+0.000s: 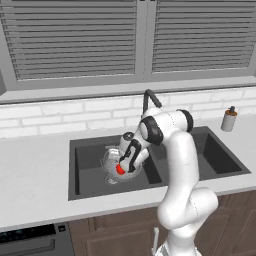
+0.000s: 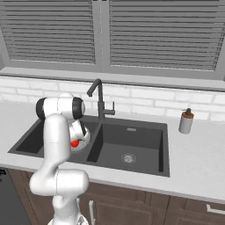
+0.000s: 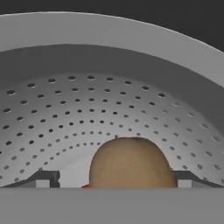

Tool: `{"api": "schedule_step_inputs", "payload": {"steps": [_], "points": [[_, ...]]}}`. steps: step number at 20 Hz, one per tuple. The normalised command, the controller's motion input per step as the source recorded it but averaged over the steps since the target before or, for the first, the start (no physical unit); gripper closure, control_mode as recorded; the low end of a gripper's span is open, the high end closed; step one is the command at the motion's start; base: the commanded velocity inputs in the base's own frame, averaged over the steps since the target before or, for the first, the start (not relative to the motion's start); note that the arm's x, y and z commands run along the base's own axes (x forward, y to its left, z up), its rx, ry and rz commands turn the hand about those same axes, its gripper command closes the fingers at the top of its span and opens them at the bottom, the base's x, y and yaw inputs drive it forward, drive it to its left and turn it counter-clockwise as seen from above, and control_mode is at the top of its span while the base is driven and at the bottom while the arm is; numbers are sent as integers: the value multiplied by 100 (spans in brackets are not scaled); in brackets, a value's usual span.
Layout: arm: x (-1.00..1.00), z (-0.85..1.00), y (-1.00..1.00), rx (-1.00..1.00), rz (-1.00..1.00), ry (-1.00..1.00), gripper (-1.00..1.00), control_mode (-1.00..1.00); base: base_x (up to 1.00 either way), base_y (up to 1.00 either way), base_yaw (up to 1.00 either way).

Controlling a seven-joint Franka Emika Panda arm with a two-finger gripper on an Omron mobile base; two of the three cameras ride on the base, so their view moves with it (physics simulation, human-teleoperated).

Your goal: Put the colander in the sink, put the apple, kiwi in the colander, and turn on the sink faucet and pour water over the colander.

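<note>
The silver mesh colander sits in the left basin of the dark double sink. My gripper reaches down into the colander and stands open. The brown kiwi lies between its wide-spread fingertips, with a clear gap on the left side. The red apple rests in the colander beside the kiwi, and a red sliver of it peeks out by the kiwi. The dark faucet rises behind the sink, and no water runs from it.
A small grey soap bottle stands on the counter to the right of the sink. The right basin has a round drain. A white brick wall and shuttered windows close off the back.
</note>
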Motion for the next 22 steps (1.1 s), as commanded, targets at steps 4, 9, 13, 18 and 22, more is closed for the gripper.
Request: {"api": "schedule_step_inputs", "payload": {"steps": [4,9,13,18,22], "points": [[-47,-34,-53,0,1,0,-100,-100,0,0,0],[-93,-19,-48,0,7,3,-100,-100,0,0,0],[-50,0,-17,0,5,1,-100,-100,0,0,0],[6,13,0,2,1,-4,-100,-100,0,0,0],[42,24,0,5,0,-4,-100,-100,0,0,0]]}}
